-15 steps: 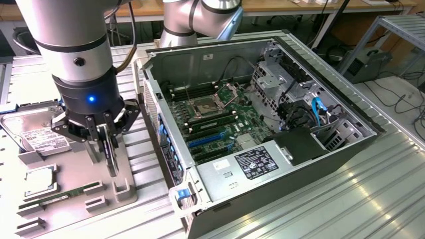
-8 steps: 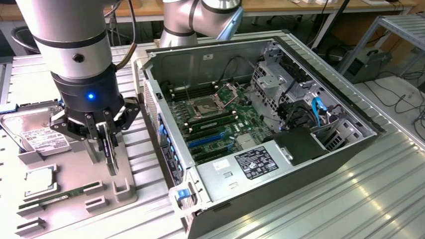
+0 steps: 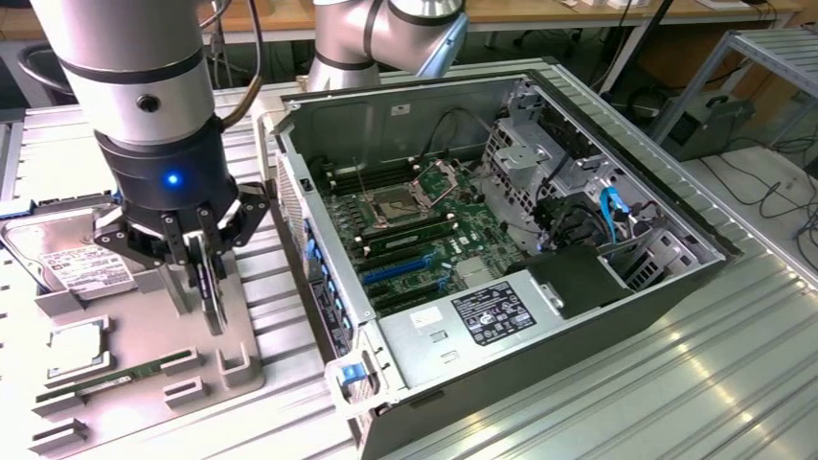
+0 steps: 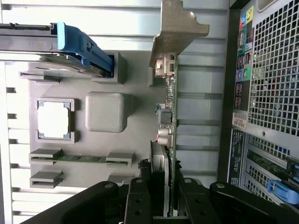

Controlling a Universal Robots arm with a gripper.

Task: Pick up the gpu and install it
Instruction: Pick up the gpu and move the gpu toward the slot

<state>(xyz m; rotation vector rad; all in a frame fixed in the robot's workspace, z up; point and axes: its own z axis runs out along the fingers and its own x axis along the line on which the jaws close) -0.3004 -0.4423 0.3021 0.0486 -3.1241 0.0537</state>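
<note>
A black gripper (image 3: 194,251) pinches the thin green gpu card (image 3: 206,292) on edge over a grey moulded tray (image 3: 141,340). The tray lies on a ribbed metal table (image 3: 639,383) beside an open computer case (image 3: 677,216), with a wooden bench (image 3: 576,11) beyond.

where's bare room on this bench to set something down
Widest bare patch: the ribbed table at the exterior view's lower right, bordered by the wall of the computer case. A narrow strip runs between the case and the grey tray. The tray is crowded: hard drive, CPU, RAM stick, and the end effector gripping the gpu over it.
</note>
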